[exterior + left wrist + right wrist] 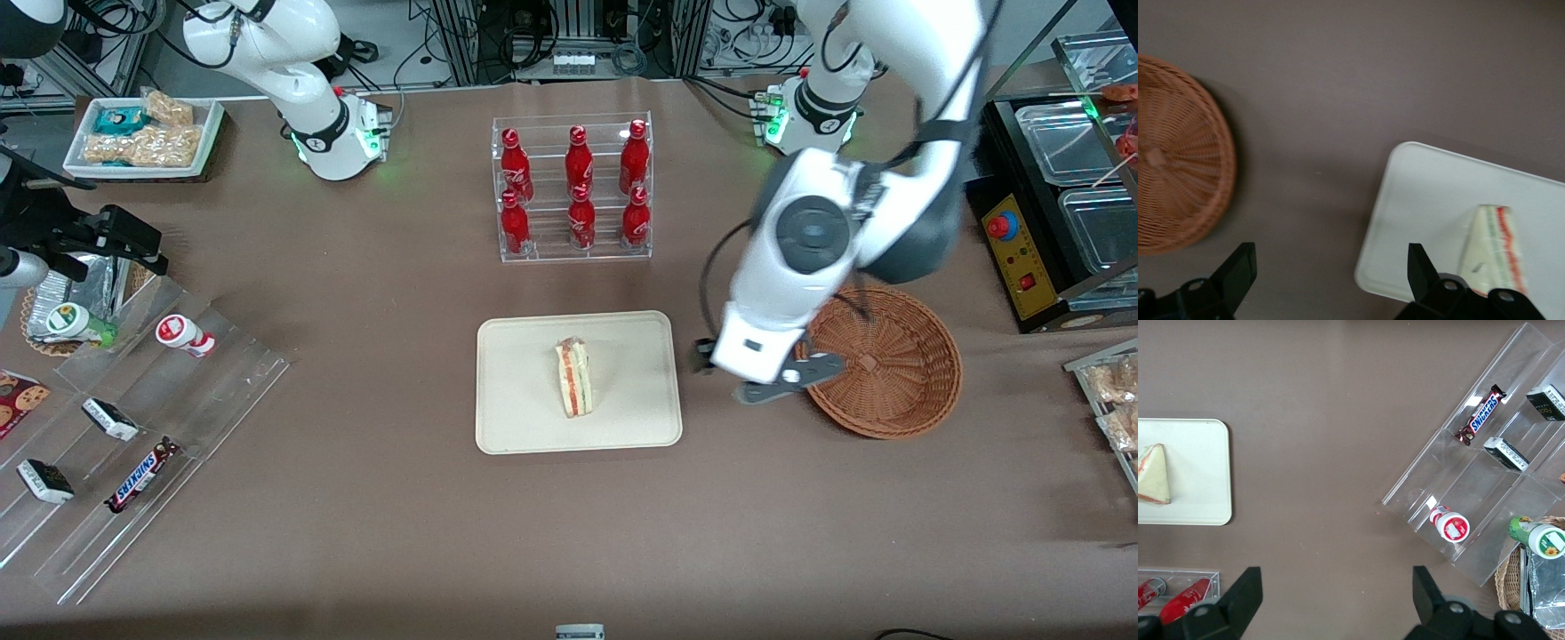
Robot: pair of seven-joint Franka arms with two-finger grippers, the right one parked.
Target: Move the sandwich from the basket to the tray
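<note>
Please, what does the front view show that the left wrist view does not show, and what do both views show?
Unlike the left wrist view, the front view shows the rack of red bottles, the clear stepped shelf with a Snickers bar, and the working arm itself above the table.

Both views show the gripper with its fingers open and nothing between them, over bare table between basket and tray.

Both show the sandwich lying on the tray and the basket with nothing in it.

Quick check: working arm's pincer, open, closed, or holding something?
Left pincer: open and empty, above the bare table between the basket and the tray; the sandwich lies on the tray.
</note>
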